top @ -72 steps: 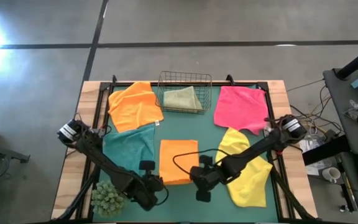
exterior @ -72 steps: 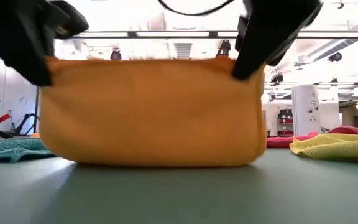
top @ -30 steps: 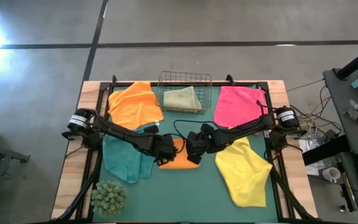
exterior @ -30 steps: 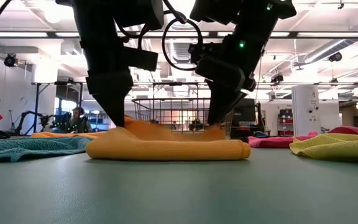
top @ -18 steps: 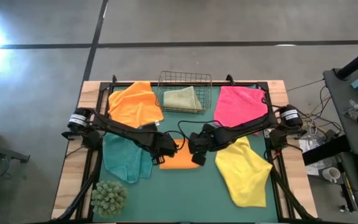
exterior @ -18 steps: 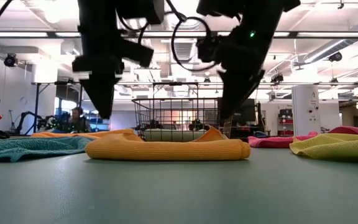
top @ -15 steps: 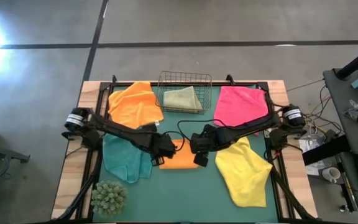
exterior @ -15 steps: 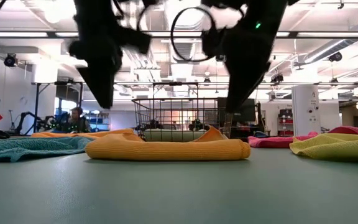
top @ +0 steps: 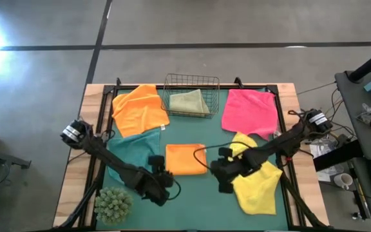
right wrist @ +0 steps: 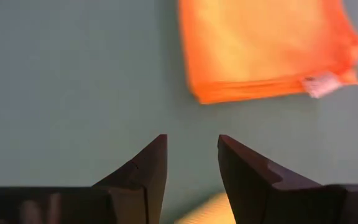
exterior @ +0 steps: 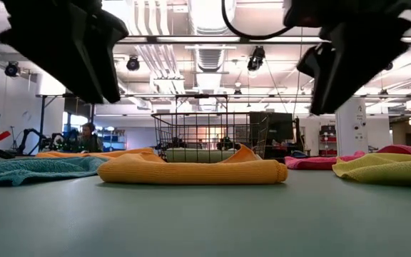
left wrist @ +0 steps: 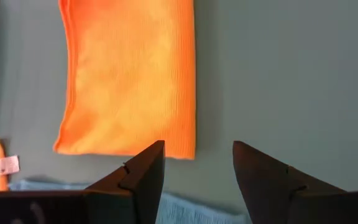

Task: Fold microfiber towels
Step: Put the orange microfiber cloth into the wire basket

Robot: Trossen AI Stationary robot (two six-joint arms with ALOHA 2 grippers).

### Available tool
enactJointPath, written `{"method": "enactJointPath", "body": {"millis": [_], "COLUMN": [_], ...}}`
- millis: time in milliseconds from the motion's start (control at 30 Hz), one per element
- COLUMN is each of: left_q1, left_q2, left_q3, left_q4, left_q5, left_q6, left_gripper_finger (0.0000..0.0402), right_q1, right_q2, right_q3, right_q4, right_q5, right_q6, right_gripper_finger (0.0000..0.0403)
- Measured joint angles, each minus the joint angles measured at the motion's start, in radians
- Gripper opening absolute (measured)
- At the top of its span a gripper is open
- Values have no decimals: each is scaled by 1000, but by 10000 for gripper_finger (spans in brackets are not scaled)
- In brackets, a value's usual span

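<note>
Folded orange towel (top: pixel 185 159) lies as a flat ribbed fuzzy rectangle at frame centre on the green table (top: pixel 192 203), white tag at one corner. Left pincer (top: pixel 160 182) sits lower left of it, right pincer (top: pixel 224 174) lower right; both open, holding nothing, clear of the cloth. Yellow towel (top: pixel 257 187) rumpled under the right arm, teal towel (top: pixel 134 151) left, pink towel (top: pixel 250 111) upper right, second orange towel (top: pixel 139 109) upper left, olive towel (top: pixel 189 102) in the wire basket (top: pixel 192 80).

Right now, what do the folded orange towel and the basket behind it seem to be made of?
Folded orange towel: soft fuzzy cloth, probably microfiber; matte, finely ribbed surface with rounded, plump fold edges.
Basket: thin dark metal wire, it seems; an open grid you can see through.
</note>
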State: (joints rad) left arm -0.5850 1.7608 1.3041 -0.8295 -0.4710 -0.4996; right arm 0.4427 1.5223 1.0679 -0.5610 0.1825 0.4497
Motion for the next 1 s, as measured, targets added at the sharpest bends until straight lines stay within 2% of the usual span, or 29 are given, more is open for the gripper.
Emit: {"method": "enactJointPath", "body": {"millis": [233, 467, 633, 833, 1000], "left_q1": [-14, -13, -11, -4, 8], "left_q2": [60, 130, 157, 157, 157], "left_q3": [-1, -2, 0, -2, -30], "left_q4": [81, 97, 107, 108, 114], "left_q5": [0, -23, -67, -107, -107], "left_q6": [-16, -5, 9, 11, 40], "left_gripper_finger": [173, 173, 173, 173, 173], "right_q1": [41, 42, 35, 32, 11], "right_q2": [22, 72, 136, 224, 282], "right_q3": [-61, -59, -7, 60, 85], "right_q4": [181, 304, 315, 298, 245], "right_q5": [-2, 2, 18, 143, 158], "right_q6": [-7, -160, -246, -359, -371], "right_gripper_finger": [146, 166, 183, 211, 219]}}
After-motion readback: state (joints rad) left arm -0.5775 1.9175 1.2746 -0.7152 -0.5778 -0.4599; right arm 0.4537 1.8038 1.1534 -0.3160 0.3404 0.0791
